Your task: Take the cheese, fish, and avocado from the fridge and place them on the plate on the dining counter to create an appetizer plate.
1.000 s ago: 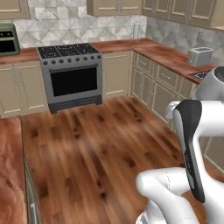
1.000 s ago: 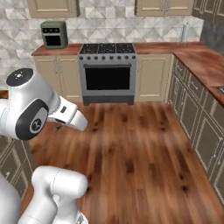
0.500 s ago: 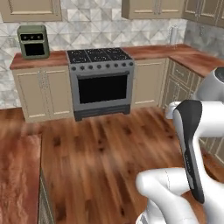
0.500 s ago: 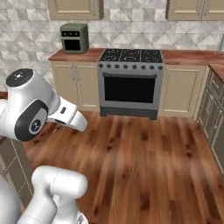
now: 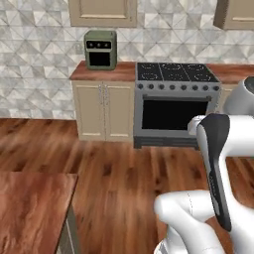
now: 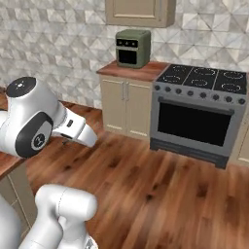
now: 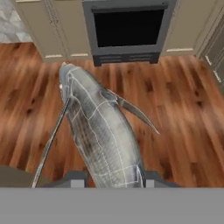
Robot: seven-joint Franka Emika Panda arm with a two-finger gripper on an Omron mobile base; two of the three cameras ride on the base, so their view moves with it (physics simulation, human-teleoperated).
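In the hand view the fish (image 7: 98,127), a grey-white piece with a fin sticking out to the right, hangs lengthwise in front of the camera. My gripper (image 7: 114,177) is shut on its near end, one dark fingertip on each side. The fish is carried in the air above the wooden floor. A corner of the reddish-brown dining counter (image 5: 32,208) shows at the lower left of the left base view. My white arm (image 5: 218,168) is folded close to the base. The cheese, avocado, fridge and plate are out of view.
Ahead stands a grey stove with a black oven door (image 5: 176,111) (image 6: 197,126) (image 7: 127,28). Left of it are beige cabinets (image 5: 104,111) under a wall counter carrying a green toaster oven (image 5: 100,48). Open wooden floor (image 5: 114,173) lies between.
The whole scene has slid to the right in both base views, so the base has turned left. The dining counter's corner has come further into the left base view. The fish stays in the gripper.
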